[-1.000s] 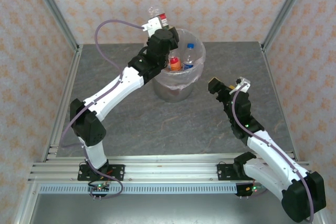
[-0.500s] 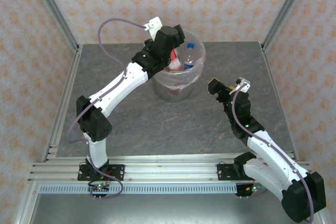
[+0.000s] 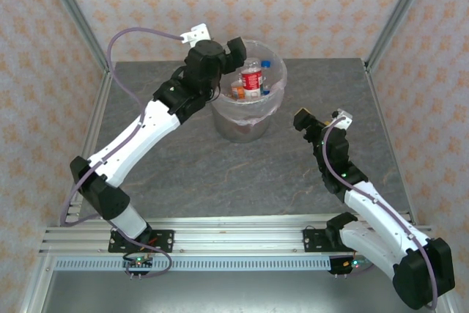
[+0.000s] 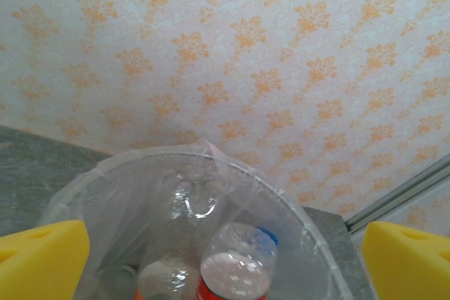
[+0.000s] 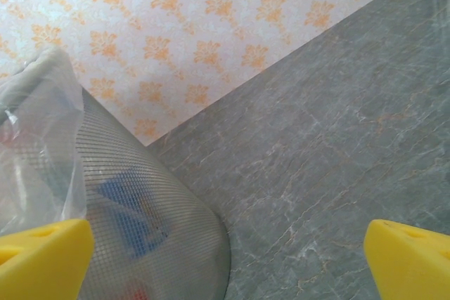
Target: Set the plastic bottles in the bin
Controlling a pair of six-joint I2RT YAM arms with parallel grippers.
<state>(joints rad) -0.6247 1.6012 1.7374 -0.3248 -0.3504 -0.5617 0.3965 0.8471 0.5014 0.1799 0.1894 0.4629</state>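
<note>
The left gripper, jaws spread wide and empty, hovers at the left rim of the bin, with the plastic bottles inside, just below it. The right gripper, also wide and empty, hangs to the right of the bin over the grey marbled table. Orange-patterned wallpaper surrounds the table.

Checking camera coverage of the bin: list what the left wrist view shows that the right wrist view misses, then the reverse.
Left wrist, not right wrist: the bin's open mouth from above, with a red-labelled bottle and a clear bottle inside. Right wrist, not left wrist: the bin's mesh side wall from outside. Both: bag liner, table, patterned wall, and an open, empty hand, left hand and right hand respectively.
</note>
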